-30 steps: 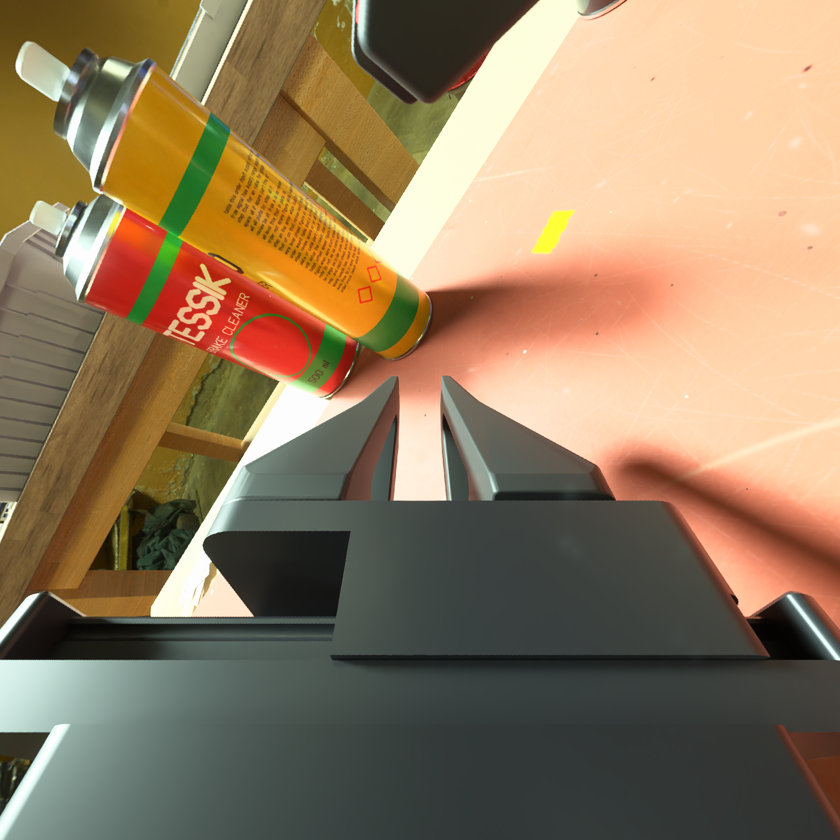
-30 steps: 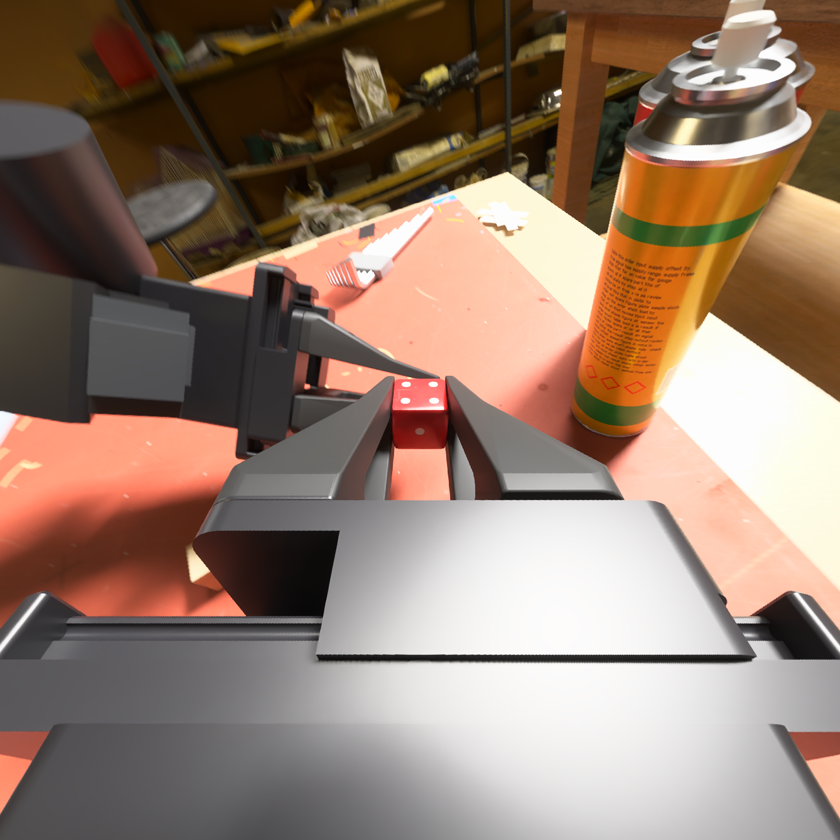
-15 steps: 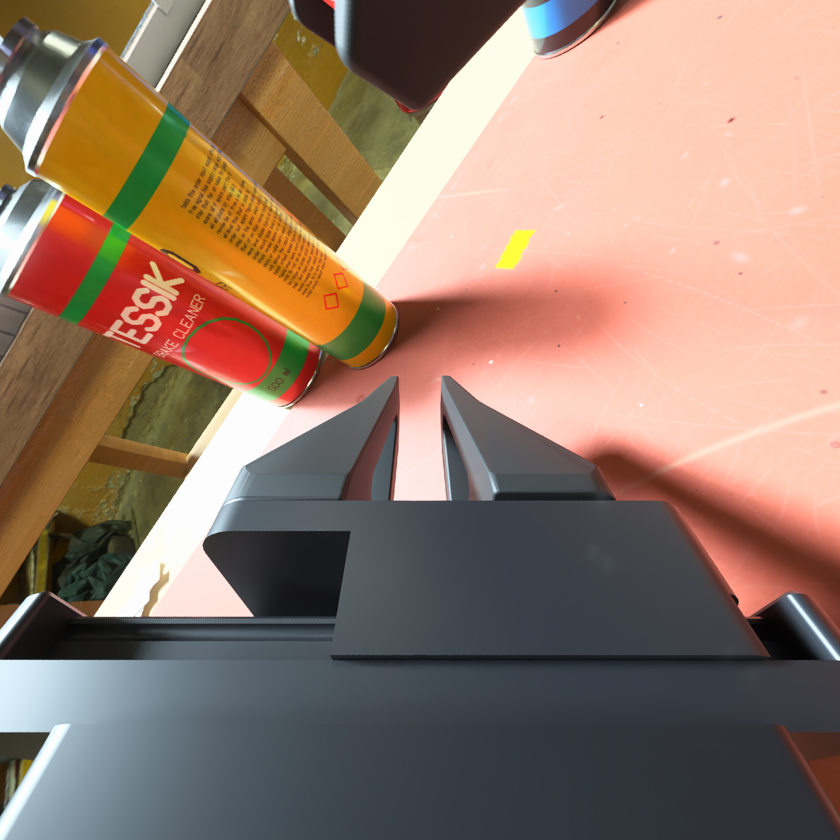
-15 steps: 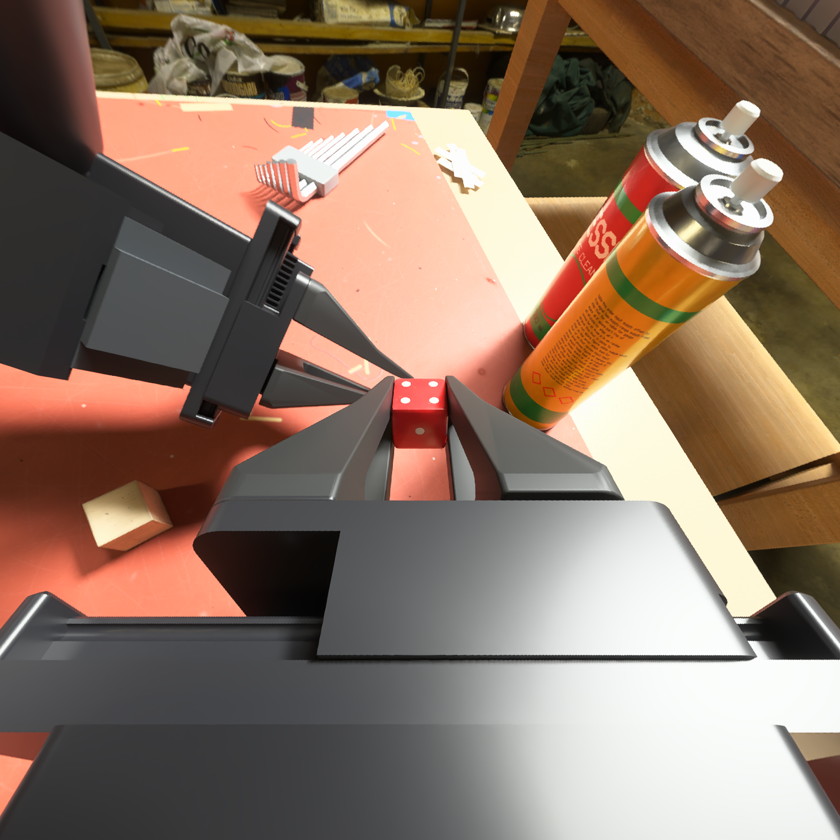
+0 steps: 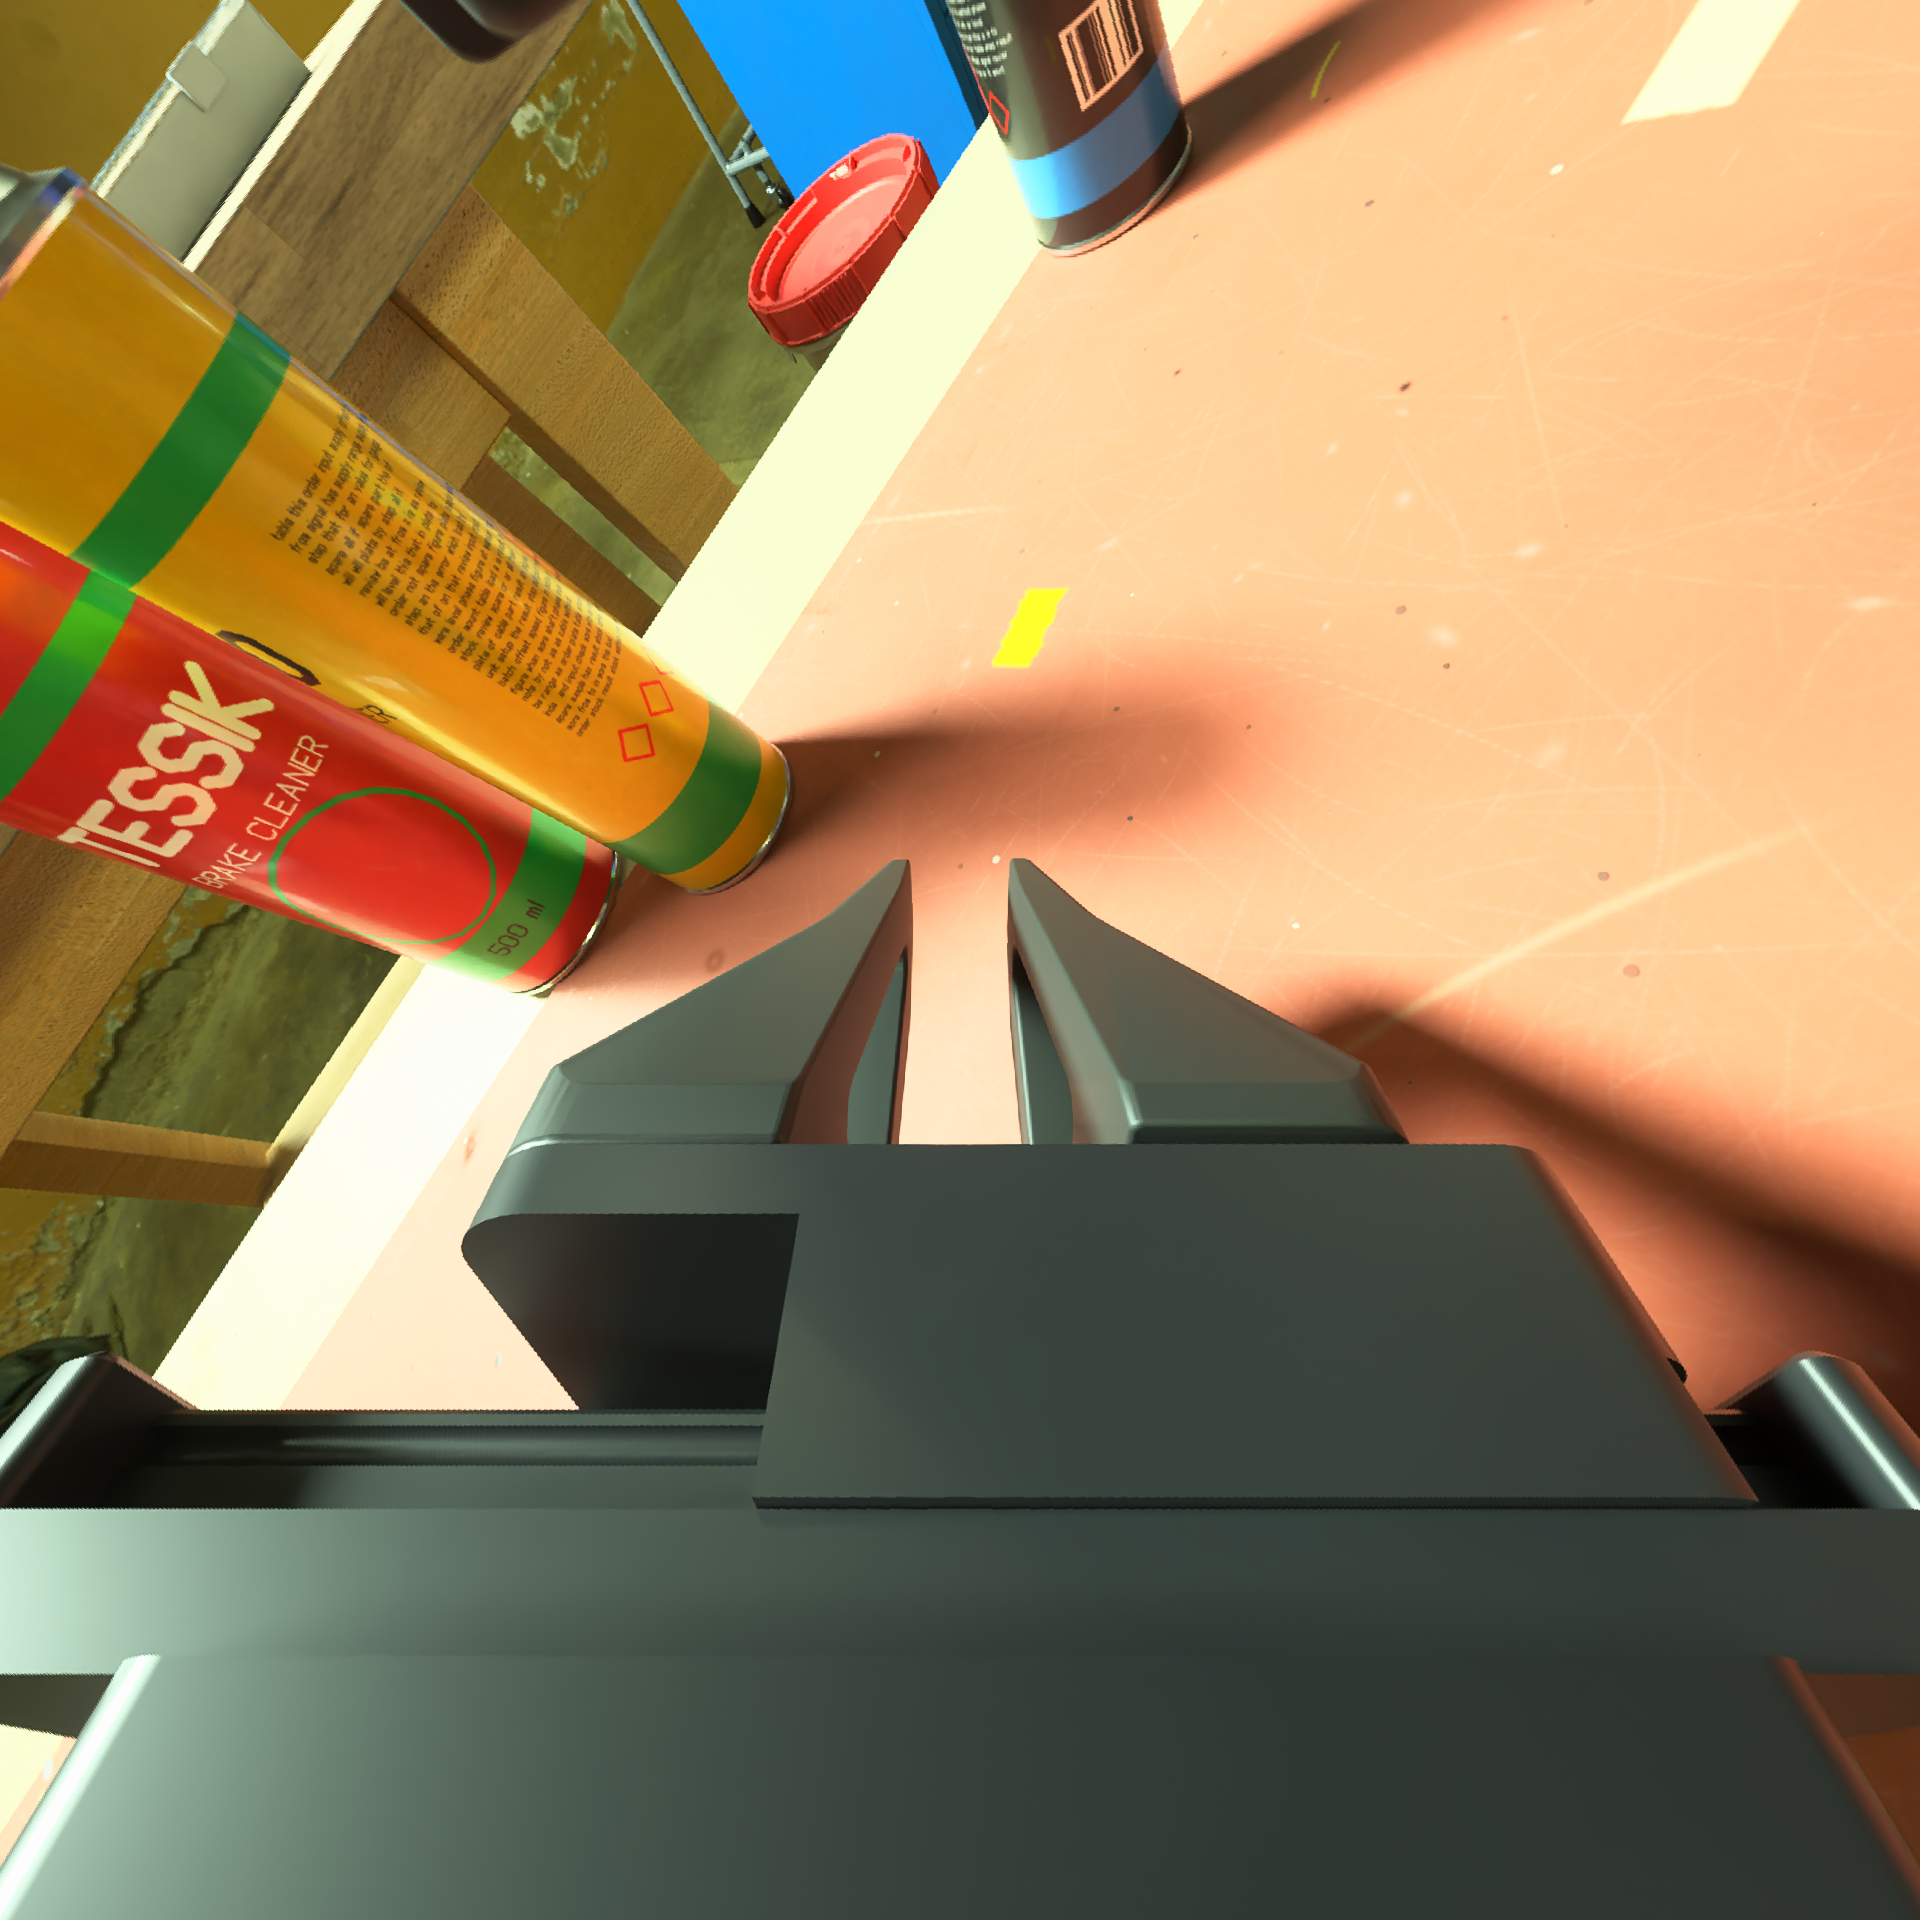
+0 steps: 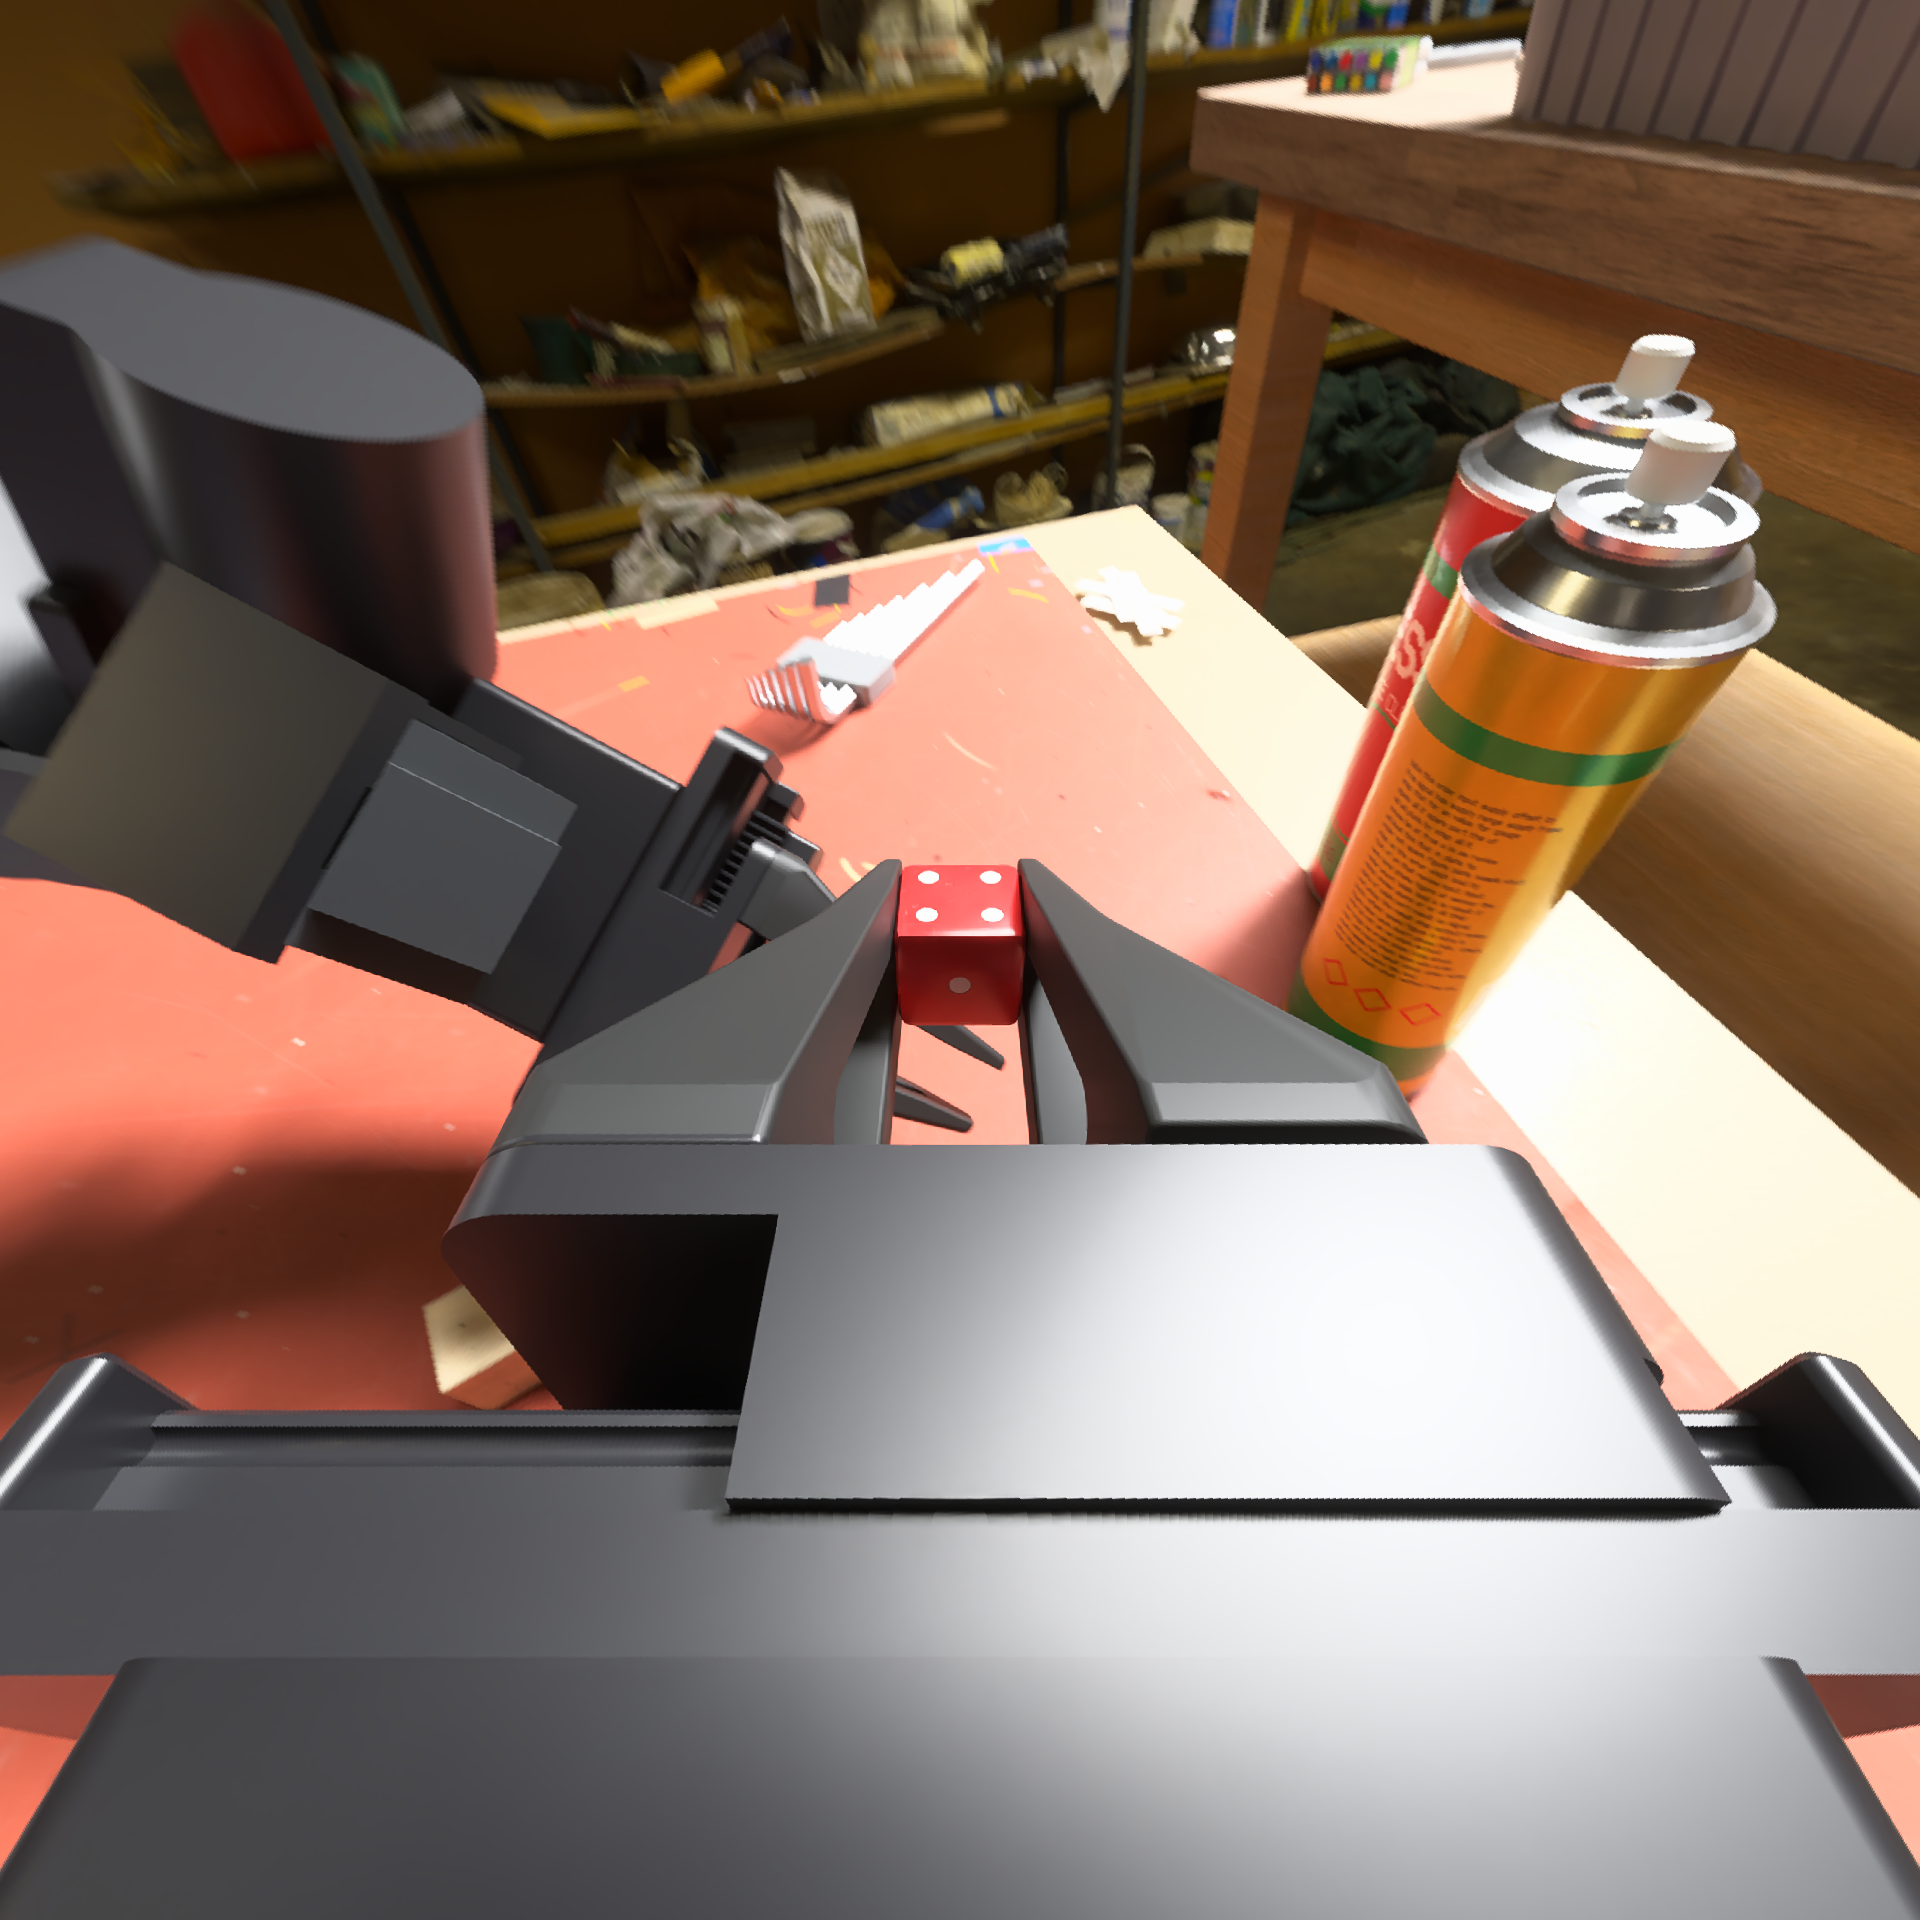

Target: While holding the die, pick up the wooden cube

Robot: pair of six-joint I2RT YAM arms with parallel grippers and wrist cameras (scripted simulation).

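Note:
My right gripper (image 6: 960, 940) is shut on the red die (image 6: 958, 977), held above the salmon mat (image 6: 1091, 810). The wooden cube (image 6: 468, 1351) lies on the mat at lower left in the right wrist view, mostly hidden behind my right gripper's body. My left gripper (image 5: 960, 873) is low over the mat; its fingers stand a narrow slit apart with nothing between them. It also shows in the right wrist view (image 6: 961, 1091), with its tips just under the die. The cube is not in the left wrist view.
An orange spray can (image 6: 1507, 810) and a red one (image 6: 1392, 675) stand at the mat's right edge, close to both grippers; they also show in the left wrist view (image 5: 416, 582) (image 5: 312, 831). A dark can with a blue band (image 5: 1091, 135) stands farther off. A white toothed tool (image 6: 862, 649) lies at the back.
The right gripper has tilted up, still holding the die; the cube has slid lower in its view and is now mostly hidden. The left gripper has shifted, bringing the dark can into view.

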